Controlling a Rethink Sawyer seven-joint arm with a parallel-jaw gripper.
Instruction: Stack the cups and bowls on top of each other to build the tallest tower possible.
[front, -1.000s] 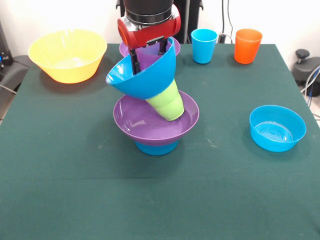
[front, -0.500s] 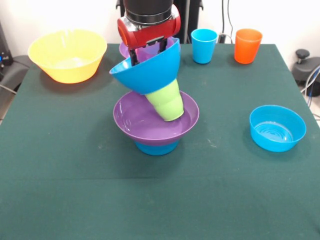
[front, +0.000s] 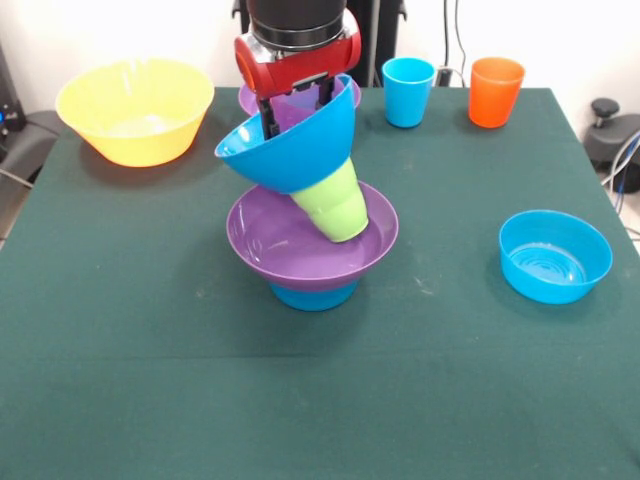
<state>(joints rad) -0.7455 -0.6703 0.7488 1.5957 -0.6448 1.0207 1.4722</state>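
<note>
gripper is open inside the large blue bowl, fingers either side of a purple cup, not closed on it though the rim hides the tips. bowl is tilted, its base sitting on the lime green cup just below the gripper. that cup leans inside the wide purple bowl, which rests on a small blue bowl, so the tower sits directly under the gripper. to do this well: level the bowl and centre it over the cup before moving away, since the cup is tilted and likely to tip. dark green tablecloth, flat. yellow bowl well off to one side, light blue cup and orange cup off to the other, spare small blue bowl further out. second purple bowl just behind the gripper.
</note>
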